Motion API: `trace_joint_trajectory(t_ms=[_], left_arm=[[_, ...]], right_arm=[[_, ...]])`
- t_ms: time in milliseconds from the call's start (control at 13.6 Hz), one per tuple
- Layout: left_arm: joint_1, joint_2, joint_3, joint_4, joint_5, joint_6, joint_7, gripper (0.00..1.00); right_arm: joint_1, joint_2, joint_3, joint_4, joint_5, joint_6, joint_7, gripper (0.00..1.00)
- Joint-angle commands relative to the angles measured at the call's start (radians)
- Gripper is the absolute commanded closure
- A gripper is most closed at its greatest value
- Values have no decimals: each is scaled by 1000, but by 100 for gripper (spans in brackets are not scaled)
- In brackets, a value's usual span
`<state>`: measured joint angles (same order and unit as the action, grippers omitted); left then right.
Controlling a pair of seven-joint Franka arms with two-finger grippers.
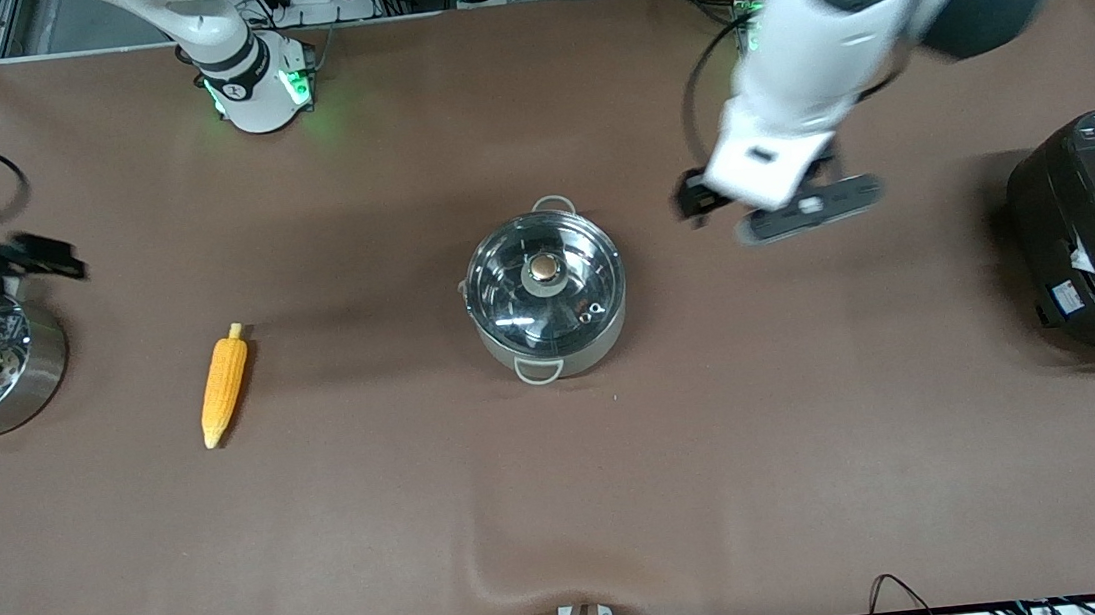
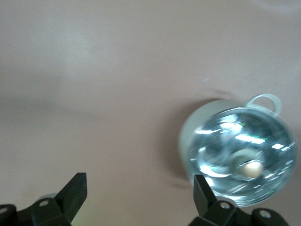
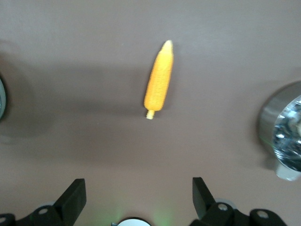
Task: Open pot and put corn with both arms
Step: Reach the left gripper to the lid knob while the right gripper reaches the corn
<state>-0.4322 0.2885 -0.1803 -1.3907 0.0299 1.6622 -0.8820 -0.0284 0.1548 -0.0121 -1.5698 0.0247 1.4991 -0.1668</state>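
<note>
The pot [image 1: 545,293] sits mid-desk with its glass lid [image 1: 544,275] on, so opening comes first. The left end effector [image 2: 136,200], fingers spread, hangs over bare desk just beside it, probably lining up on the knob [image 1: 544,268]. The corn [image 1: 223,383] lies toward the right arm's end; the right end effector [image 3: 136,200], fingers spread, hovers near the steamer pan [image 1: 41,371] at that edge.

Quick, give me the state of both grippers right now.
Left gripper: open, holding nothing, over bare table beside the pot.
Right gripper: open, holding nothing, up near the steamer pan.
</note>
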Motion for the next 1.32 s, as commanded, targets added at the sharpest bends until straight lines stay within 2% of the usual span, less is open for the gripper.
trace_joint_trajectory(t_ms=[0,293,440,660,880,1247], left_arm=[[-83,125,18,78,-8,88,-164,0],[-175,231,25,79,-1,218,-319,0],[-221,267,42,81,10,243,-362,0],[-264,314,48,85,10,257,-410,0],[-280,342,48,85,11,272,-414,0],[-293,367,47,84,11,306,-414,0]], right_arm=[[97,96,-8,5,-15,77,9,0],[51,236,-9,-29,-14,238,21,0],[22,333,-12,-35,-14,302,21,0],[1,423,-12,-53,-14,399,21,0],[-47,459,-12,-137,-12,576,23,0],[-6,468,-6,-142,1,560,259,0]])
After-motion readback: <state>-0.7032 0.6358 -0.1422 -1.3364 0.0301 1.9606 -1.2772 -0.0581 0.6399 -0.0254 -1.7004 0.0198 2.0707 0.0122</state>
